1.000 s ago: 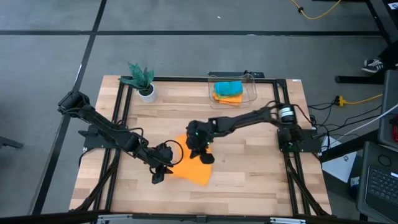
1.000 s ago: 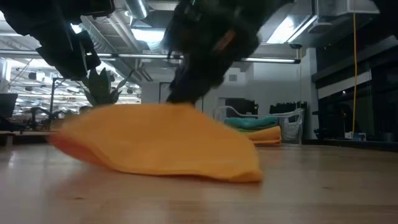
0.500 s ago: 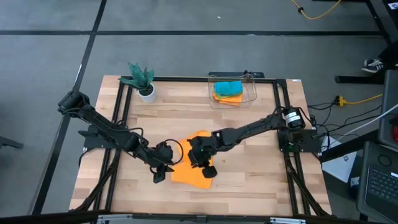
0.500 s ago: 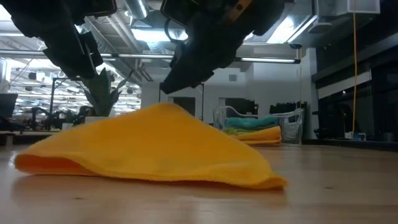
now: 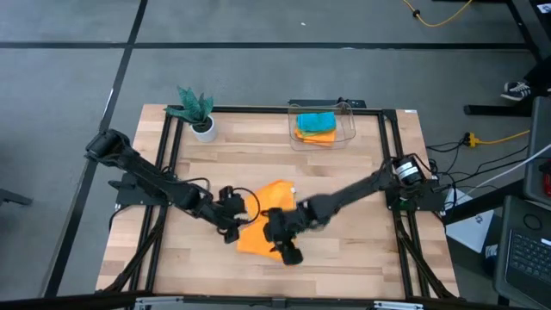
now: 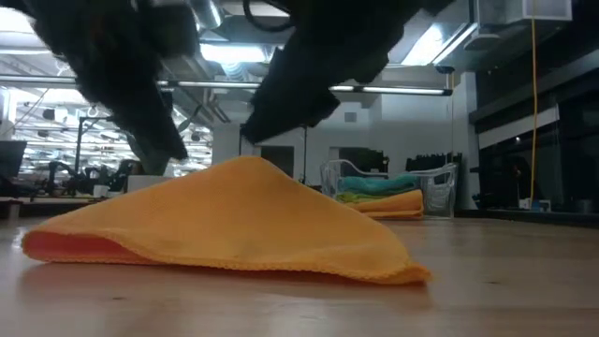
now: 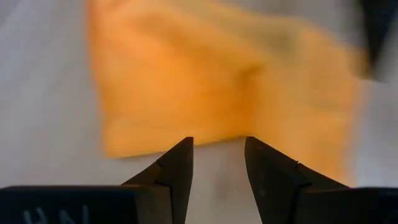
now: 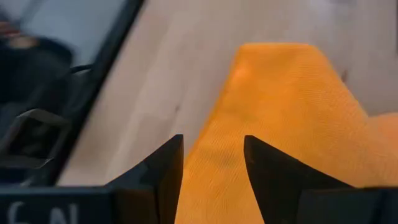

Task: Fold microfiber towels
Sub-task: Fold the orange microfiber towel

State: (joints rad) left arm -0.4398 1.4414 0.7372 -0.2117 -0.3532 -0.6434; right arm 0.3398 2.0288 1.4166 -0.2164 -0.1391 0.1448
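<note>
An orange towel (image 5: pixel 265 220), folded into a humped, roughly triangular heap, is seen lying near the tabletop's (image 5: pixel 344 181) front edge between the left gripper (image 5: pixel 231 226) and right gripper (image 5: pixel 284 245), both parted and empty.

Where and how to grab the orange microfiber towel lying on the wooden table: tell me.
Probably the orange microfiber towel is best pinched at its flat thin edge lying on the wooden table, coming from above at the open side. Its middle humps up, giving the fingers less to pinch there.
</note>
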